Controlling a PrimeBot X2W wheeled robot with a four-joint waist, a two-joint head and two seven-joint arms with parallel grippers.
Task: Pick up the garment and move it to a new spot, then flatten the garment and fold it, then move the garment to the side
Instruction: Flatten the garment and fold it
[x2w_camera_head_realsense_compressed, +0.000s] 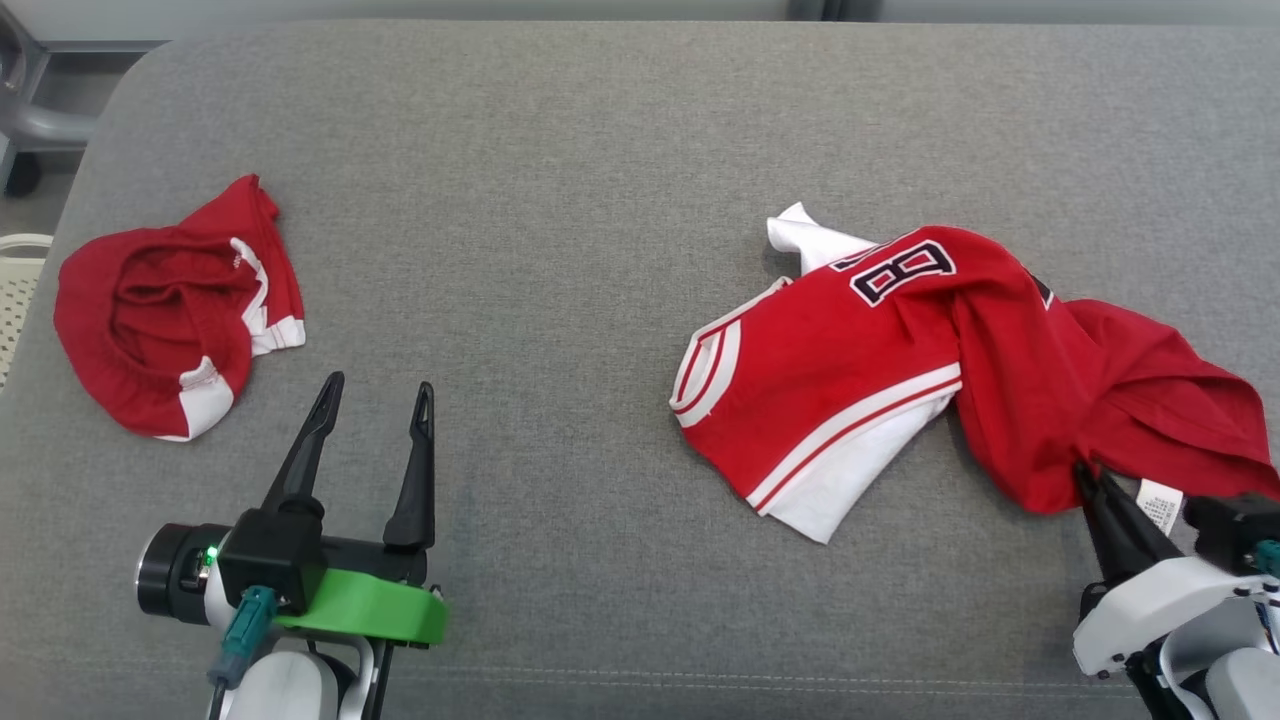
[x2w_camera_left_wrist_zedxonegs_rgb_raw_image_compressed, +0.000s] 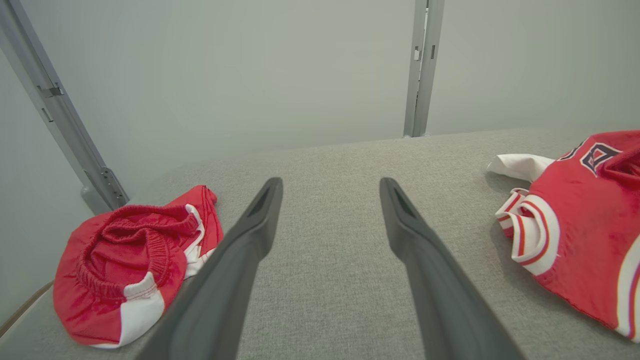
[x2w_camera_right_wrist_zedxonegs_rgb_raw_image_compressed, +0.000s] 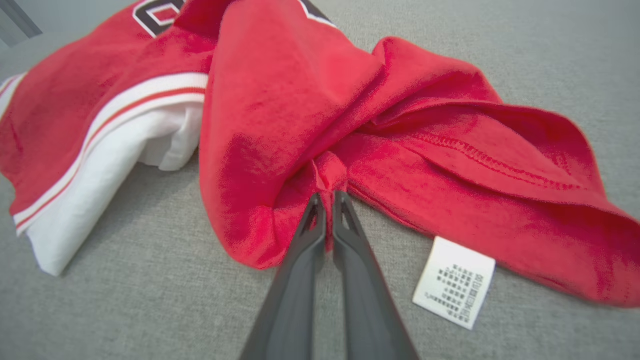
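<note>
The garment (x2w_camera_head_realsense_compressed: 900, 360) is a red jersey with white trim and a dark number, lying crumpled on the right half of the grey cushion; it also appears in the left wrist view (x2w_camera_left_wrist_zedxonegs_rgb_raw_image_compressed: 580, 225) and the right wrist view (x2w_camera_right_wrist_zedxonegs_rgb_raw_image_compressed: 300, 100). My right gripper (x2w_camera_head_realsense_compressed: 1085, 475) is at its lower hem, shut on a pinch of red fabric (x2w_camera_right_wrist_zedxonegs_rgb_raw_image_compressed: 327, 192), beside a white care label (x2w_camera_right_wrist_zedxonegs_rgb_raw_image_compressed: 454, 282). My left gripper (x2w_camera_head_realsense_compressed: 375, 390) stands open above bare cushion at lower left, nothing between its fingers (x2w_camera_left_wrist_zedxonegs_rgb_raw_image_compressed: 330, 195).
A second red and white piece with an elastic waistband (x2w_camera_head_realsense_compressed: 175, 305) lies bunched at the far left (x2w_camera_left_wrist_zedxonegs_rgb_raw_image_compressed: 135, 260). The grey cushion (x2w_camera_head_realsense_compressed: 560, 200) has rounded far corners. A grey frame post (x2w_camera_left_wrist_zedxonegs_rgb_raw_image_compressed: 422, 65) and pale wall stand behind.
</note>
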